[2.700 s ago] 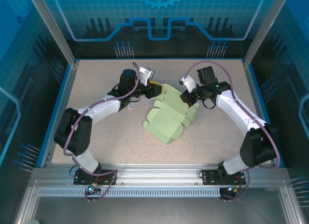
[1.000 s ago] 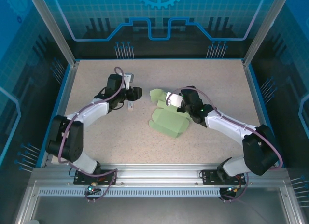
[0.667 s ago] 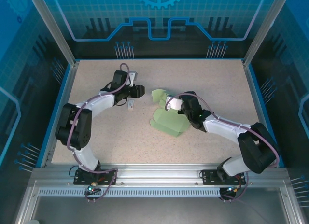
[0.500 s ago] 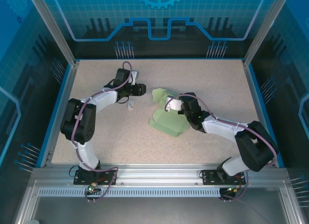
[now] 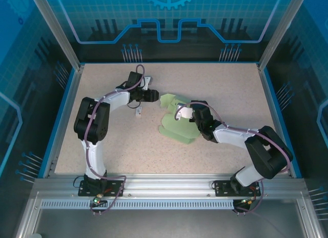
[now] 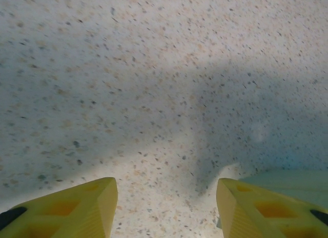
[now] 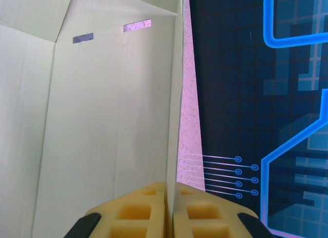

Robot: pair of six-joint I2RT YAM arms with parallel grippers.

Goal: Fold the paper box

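Observation:
The pale mint-green paper box lies mid-table, partly folded, with one flap sticking out toward the back left. My right gripper sits over the box's middle. In the right wrist view it is shut on the thin edge of an upright panel that has two small slots near its top. My left gripper hovers low just left of the flap, apart from it. Seen from the left wrist, it is open over bare table, and a corner of green card shows beyond the right finger.
A tiny white tag lies on the speckled table just below my left gripper. Blue walls with metal posts ring the table. The aluminium rail with the arm bases runs along the near edge.
The right gripper came in from the back right, folded the sheet over and now grips a panel. The left gripper opened a little wider, drew back, then edged right toward the flap.

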